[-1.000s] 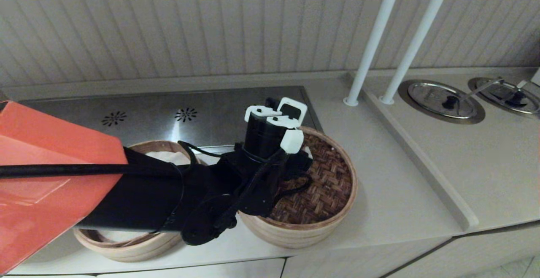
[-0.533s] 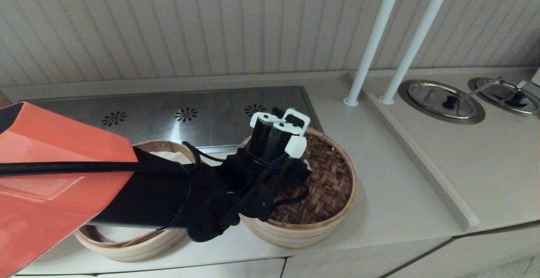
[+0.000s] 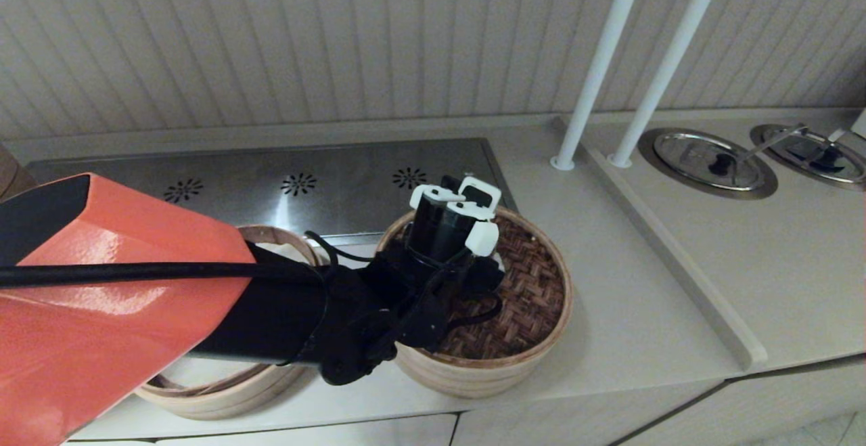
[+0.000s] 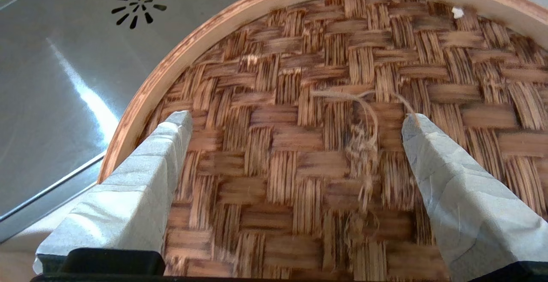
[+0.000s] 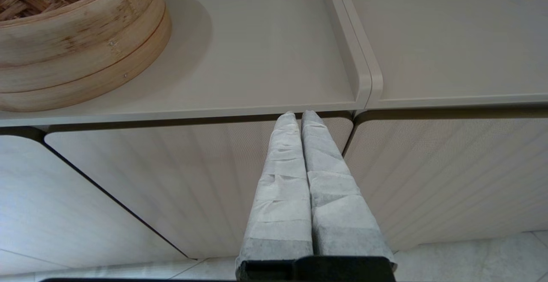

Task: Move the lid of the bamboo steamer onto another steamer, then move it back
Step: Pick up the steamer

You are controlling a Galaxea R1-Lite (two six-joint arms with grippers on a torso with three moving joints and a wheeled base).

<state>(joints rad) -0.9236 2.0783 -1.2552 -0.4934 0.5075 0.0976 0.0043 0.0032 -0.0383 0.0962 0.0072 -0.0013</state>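
head view shows the left arm reaching across the counter [image 3: 629, 310] from the robot's left, its orange shell filling the lower left corner and its black wrist ending over the bamboo steamer lid [image 3: 524, 297]. the lid sits on a pale bamboo steamer on the counter, just in front of a steel panel [image 3: 270, 175] pierced with small flower-shaped vents. beside it, to the robot's left, stands another open steamer [image 3: 223, 392], mostly hidden under the arm, with something whitish inside it.

left wrist view looks straight down onto the woven herringbone top. the left pincer [image 4: 295, 123] is spread wide, its two taped fingers [image 4: 141, 196] set apart over the weave, one near the pale rim, the other close to the small frayed woven loop [image 4: 364, 141] that lies between them. whether the fingertips touch the weave i cannot tell. the lid's pale rim [image 4: 141, 98] curves round the far side, with the steel panel and one vent beyond it.

right wrist view has the right pincer [image 5: 298, 114] parked low in front of the counter's edge, its taped fingers pressed together with nothing between them, pointing at the cabinet front [image 5: 171, 179] below the counter. the lidded steamer's wall shows at one corner of that view, well apart from the fingers.

at the far right of the counter two white poles [image 3: 595, 67] rise from it, and past a raised ledge lie two round metal covers [image 3: 707, 158].
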